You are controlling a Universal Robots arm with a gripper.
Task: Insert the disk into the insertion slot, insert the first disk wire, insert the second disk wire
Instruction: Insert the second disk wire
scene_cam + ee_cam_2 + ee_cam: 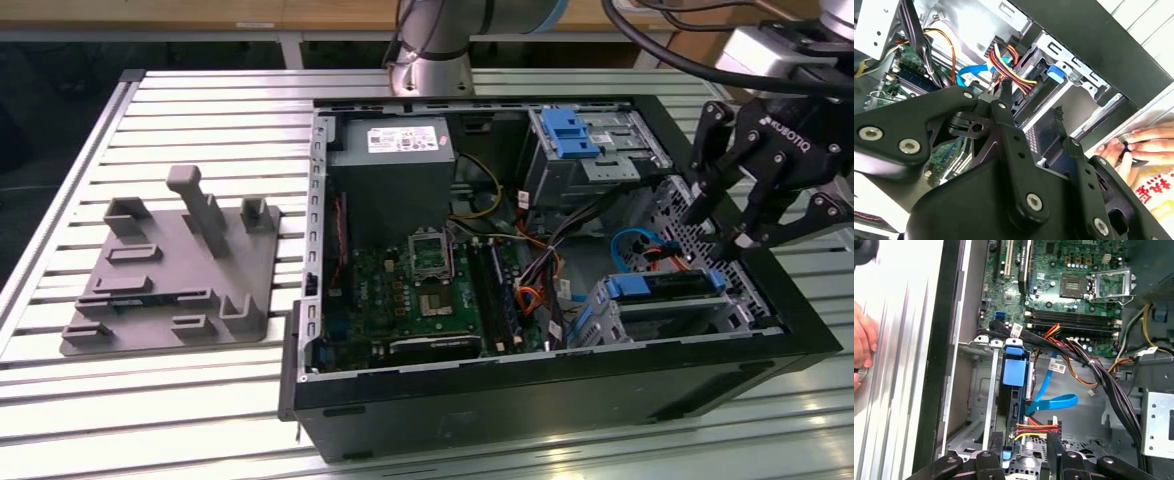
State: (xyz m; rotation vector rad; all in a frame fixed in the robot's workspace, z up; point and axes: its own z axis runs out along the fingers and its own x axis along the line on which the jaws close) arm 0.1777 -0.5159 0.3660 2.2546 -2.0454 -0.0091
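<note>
Blue-framed disk (pixel 663 286) inside perforated metal insertion slot (pixel 607 322)

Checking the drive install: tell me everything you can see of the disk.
The disk, a dark slim drive clipped in a bright blue plastic carrier, sits inside the silver metal cage in a corner of the black case. In the first wrist view a flat blue cable and red-yellow-black wires meet its edge.
</note>
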